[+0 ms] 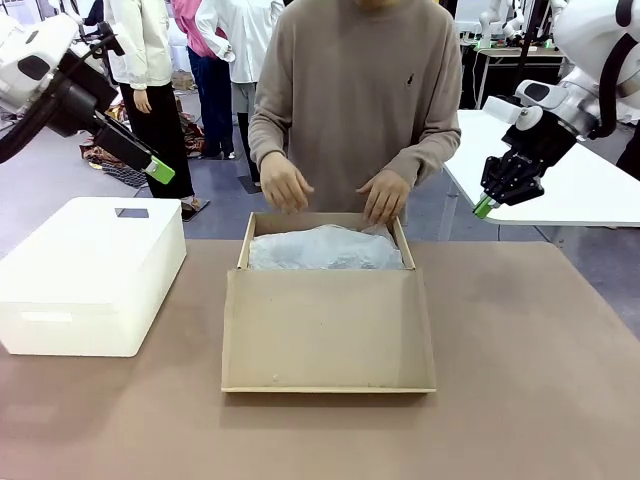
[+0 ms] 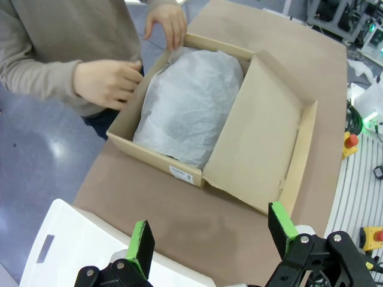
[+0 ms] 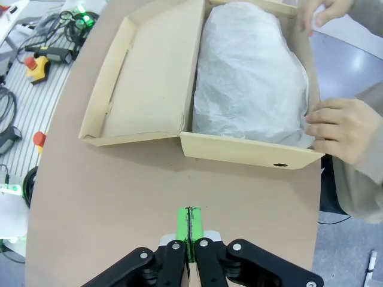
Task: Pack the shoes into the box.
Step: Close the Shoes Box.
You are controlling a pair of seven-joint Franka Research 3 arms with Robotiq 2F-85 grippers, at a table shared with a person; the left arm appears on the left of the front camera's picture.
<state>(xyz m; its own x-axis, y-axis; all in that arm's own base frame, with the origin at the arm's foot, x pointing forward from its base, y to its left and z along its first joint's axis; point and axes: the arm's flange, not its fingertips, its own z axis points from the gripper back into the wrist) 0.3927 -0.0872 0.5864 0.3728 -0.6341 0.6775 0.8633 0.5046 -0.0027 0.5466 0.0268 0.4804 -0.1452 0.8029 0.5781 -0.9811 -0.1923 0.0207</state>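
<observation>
Mostly tissue in box; hands at far edge.

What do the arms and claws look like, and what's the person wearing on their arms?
The left arm and right arm are white with rounded glossy shells. A black cable loops along the right one. Each claw is black and angular, with two slim fingers tipped in bright green pads: left claw, right claw. The person wears long taupe knit sleeves.
</observation>
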